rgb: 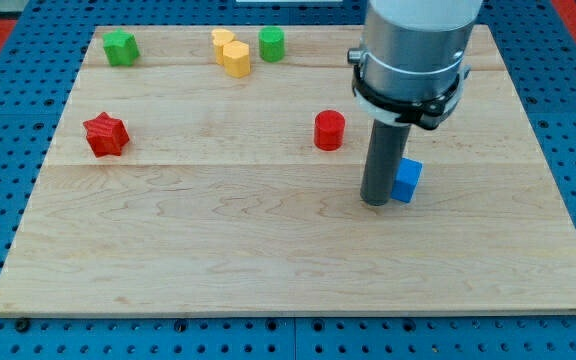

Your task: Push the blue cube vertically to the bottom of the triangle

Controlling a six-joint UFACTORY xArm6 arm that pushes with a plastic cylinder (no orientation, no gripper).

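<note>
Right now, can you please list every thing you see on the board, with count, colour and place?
blue cube: 1, blue, right of centre, partly hidden behind the rod
red cylinder: 1, red, near the board's middle, to the view's left of the rod
red star: 1, red, at the view's left side
green star-like block: 1, green, top left corner
yellow blocks: 2, yellow, top edge, touching each other; shapes hard to tell
green cylinder: 1, green, top edge, just right of the yellow pair
blue triangle: not visible; the arm covers the top right corner
wooden board: 1, light wood, on a blue pegboard
my tip: 1, dark rod end, at the blue cube's left side, apparently touching it
</note>
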